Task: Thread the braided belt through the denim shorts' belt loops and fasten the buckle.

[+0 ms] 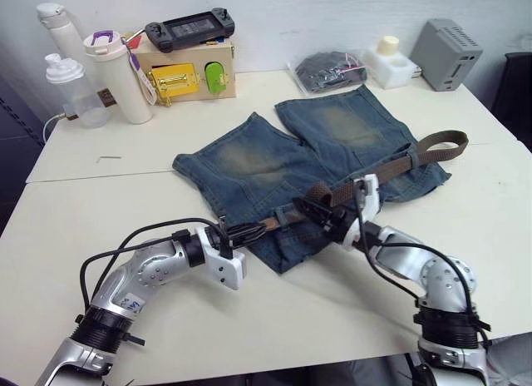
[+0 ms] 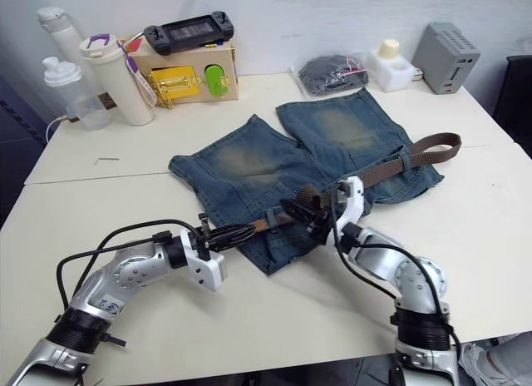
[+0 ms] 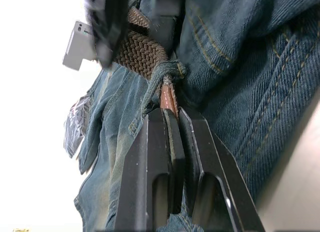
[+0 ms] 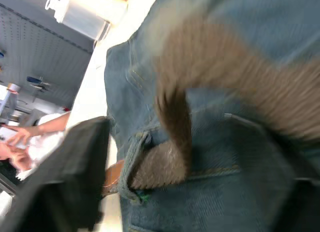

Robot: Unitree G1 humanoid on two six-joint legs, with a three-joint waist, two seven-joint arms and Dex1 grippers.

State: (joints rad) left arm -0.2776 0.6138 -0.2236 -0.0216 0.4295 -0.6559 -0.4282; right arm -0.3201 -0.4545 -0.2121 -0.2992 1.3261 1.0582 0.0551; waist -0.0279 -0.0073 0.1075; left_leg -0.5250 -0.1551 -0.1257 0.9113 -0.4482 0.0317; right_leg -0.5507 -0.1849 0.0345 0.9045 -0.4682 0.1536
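Left wrist view has the left gripper [image 3: 172,117] pinching the braided belt's [image 1: 391,163] leather tip poking from a belt loop [image 3: 162,74]. Right gripper [image 1: 320,210] moves over the denim shorts [image 1: 249,165] mid-table; its fingers are opening.

A wooden box [image 1: 189,70] with a yellow latch stands at the back of the white table [image 1: 75,211], a handheld game console [image 1: 189,27] on top. Beside it stand 3 bottles [image 1: 120,74]. Farther along the back edge: a bagged dark bundle [image 1: 331,71] and a grey device [image 1: 445,43].
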